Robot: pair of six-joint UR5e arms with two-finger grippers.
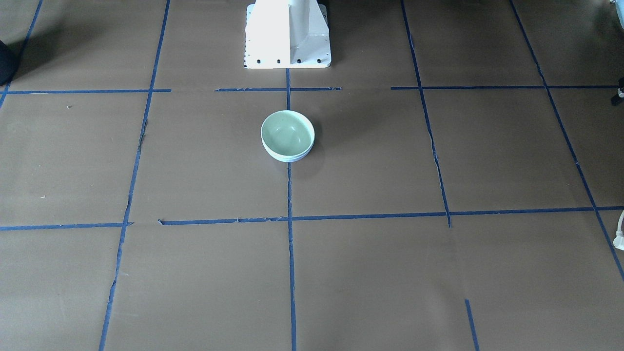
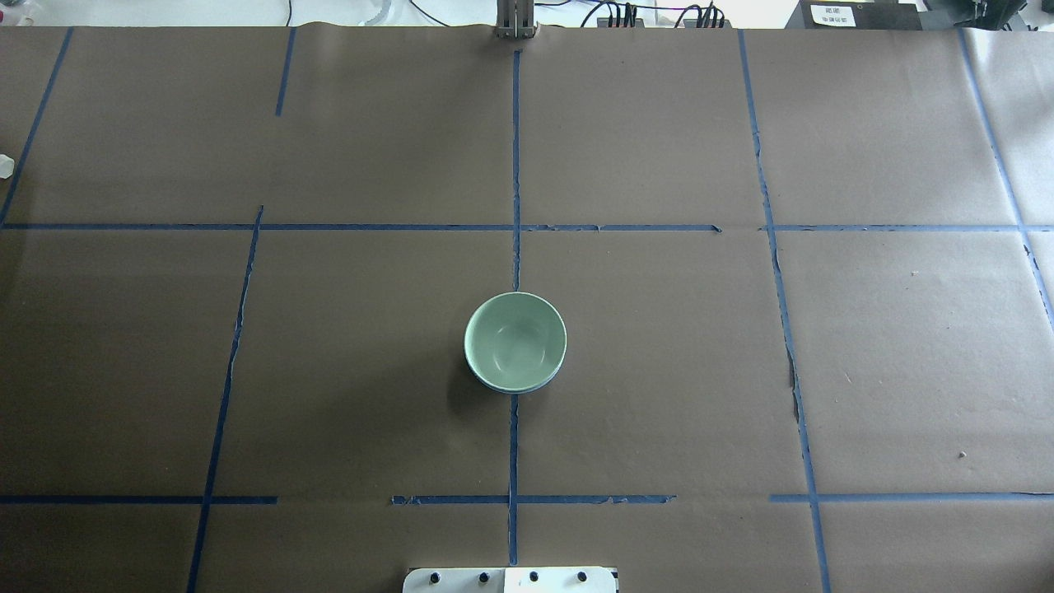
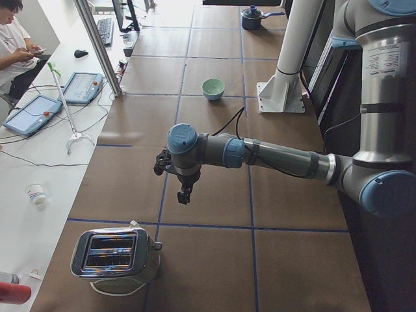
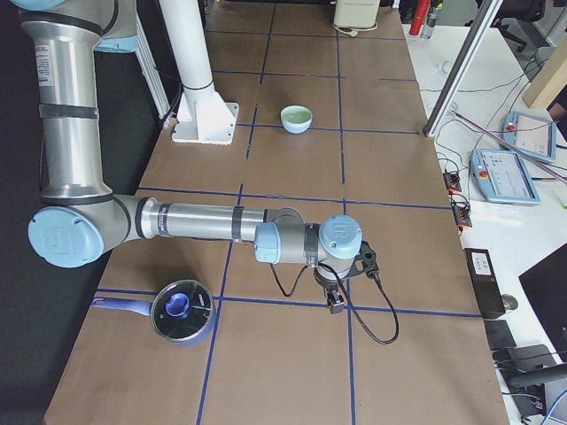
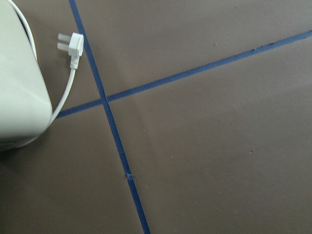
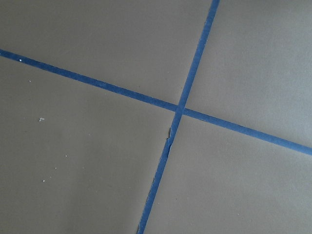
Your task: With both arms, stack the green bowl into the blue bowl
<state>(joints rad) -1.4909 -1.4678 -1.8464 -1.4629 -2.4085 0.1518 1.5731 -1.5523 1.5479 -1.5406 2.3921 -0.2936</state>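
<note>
You see green bowl [image 2: 515,339] nested in blue bowl [image 1: 288,157] mid-frame, looks done, so left fingers [image 3: 185,194] and right fingers [image 4: 336,304] sit parked aside, can't tell if apart.

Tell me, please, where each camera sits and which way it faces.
Front-facing: across the table, looking down at the green bowl; only the pedestal shows.
Overhead: behind the robot, looking forward and down; pedestal edge only.
Exterior left: table end, looking along it; left arm near.
Exterior right: opposite end; right arm near.
Left wrist: down at a plug; no jaws.
Right wrist: down at crossed tape; no jaws.
Shared: both side views show the green bowl.
</note>
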